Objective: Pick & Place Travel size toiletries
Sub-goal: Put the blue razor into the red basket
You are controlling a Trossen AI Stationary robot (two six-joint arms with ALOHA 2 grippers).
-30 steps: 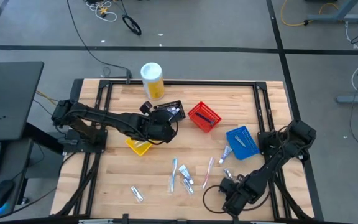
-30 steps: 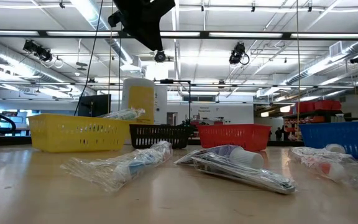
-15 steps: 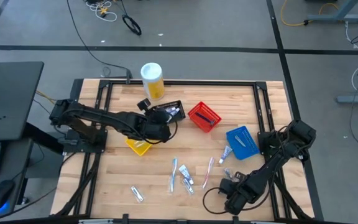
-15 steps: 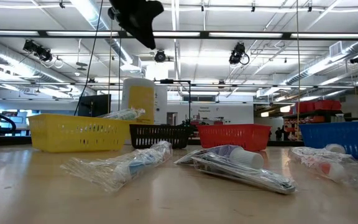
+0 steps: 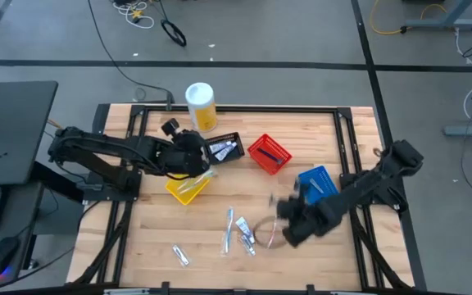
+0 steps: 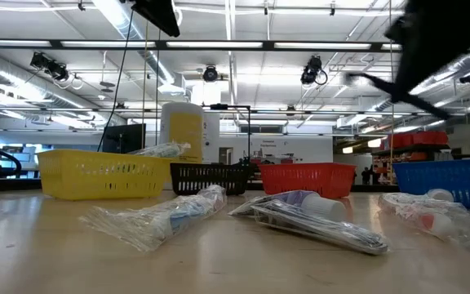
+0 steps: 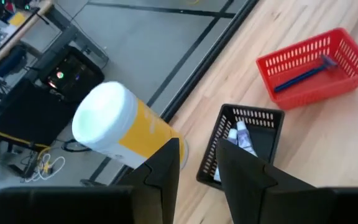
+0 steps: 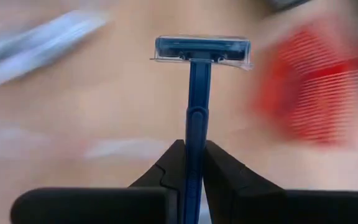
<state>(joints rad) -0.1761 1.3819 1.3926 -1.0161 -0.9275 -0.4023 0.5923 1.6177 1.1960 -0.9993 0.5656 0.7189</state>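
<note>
Blue razor (image 8: 194, 106): long axis runs straight out from the right gripper (image 8: 190, 163), head at the far end, crosswise to the handle. Handle base is pinched between the two dark fingers (image 8: 166, 169), which are closed on it. In the high view that gripper (image 5: 288, 223) is blurred, above the table (image 5: 142, 221) between the blue basket (image 5: 319, 187) and the loose toiletries; the razor itself cannot be made out there.

Loose toiletries: wrapped toothbrush (image 5: 227, 229) and small tubes (image 5: 244, 236) lie on the wood at centre-front; one packet (image 5: 180, 255) sits apart, nearer the front edge. Red basket (image 5: 269, 153) holds a second blue razor (image 7: 303, 71), lying slantwise. Black basket (image 7: 244, 140) holds pale tubes.

Left gripper (image 5: 188, 154) hangs over the gap between the black basket and the yellow basket (image 5: 185, 188), beside the canister (image 7: 120, 127). Its fingers (image 7: 165, 168) stand slightly apart, nothing between them.
</note>
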